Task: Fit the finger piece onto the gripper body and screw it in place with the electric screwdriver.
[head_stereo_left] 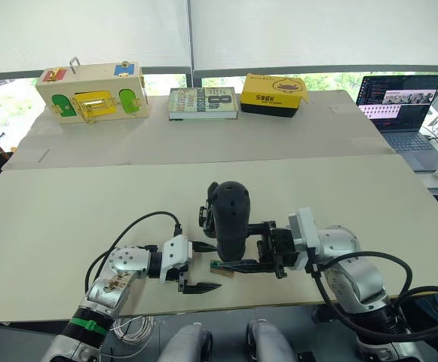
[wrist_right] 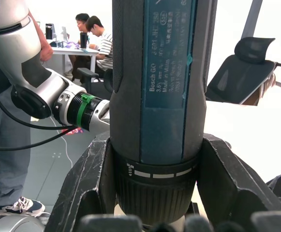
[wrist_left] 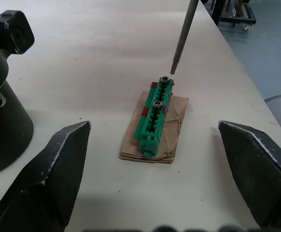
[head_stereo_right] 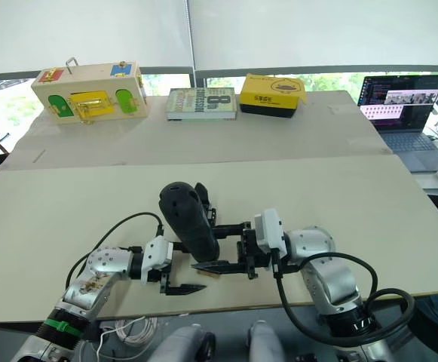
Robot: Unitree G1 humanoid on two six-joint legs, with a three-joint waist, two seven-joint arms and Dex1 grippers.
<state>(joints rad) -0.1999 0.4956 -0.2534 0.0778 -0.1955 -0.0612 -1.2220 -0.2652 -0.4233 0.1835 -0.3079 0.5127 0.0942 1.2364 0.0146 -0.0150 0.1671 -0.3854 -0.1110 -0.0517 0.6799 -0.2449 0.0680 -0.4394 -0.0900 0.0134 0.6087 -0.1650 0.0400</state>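
My right gripper [head_stereo_left: 235,246] is shut on the electric screwdriver [head_stereo_left: 230,215], a thick black cylinder held upright near the table's front edge. Its thin metal bit [wrist_left: 184,34] points down, with its tip just above the far screw of a small green-and-tan piece [wrist_left: 155,121]. My left gripper [head_stereo_left: 203,267] is open, one finger on each side of that piece and not touching it. The gripper body [head_stereo_left: 206,216], a chunky black block with a round hole, stands just behind the screwdriver on the left. The finger piece is out of view.
At the back of the table stand a wooden latch box [head_stereo_left: 90,90], a book [head_stereo_left: 202,102] and a yellow box [head_stereo_left: 273,94]. A laptop [head_stereo_left: 399,105] sits at the far right. People sit at a desk [wrist_right: 89,34] beyond the table.
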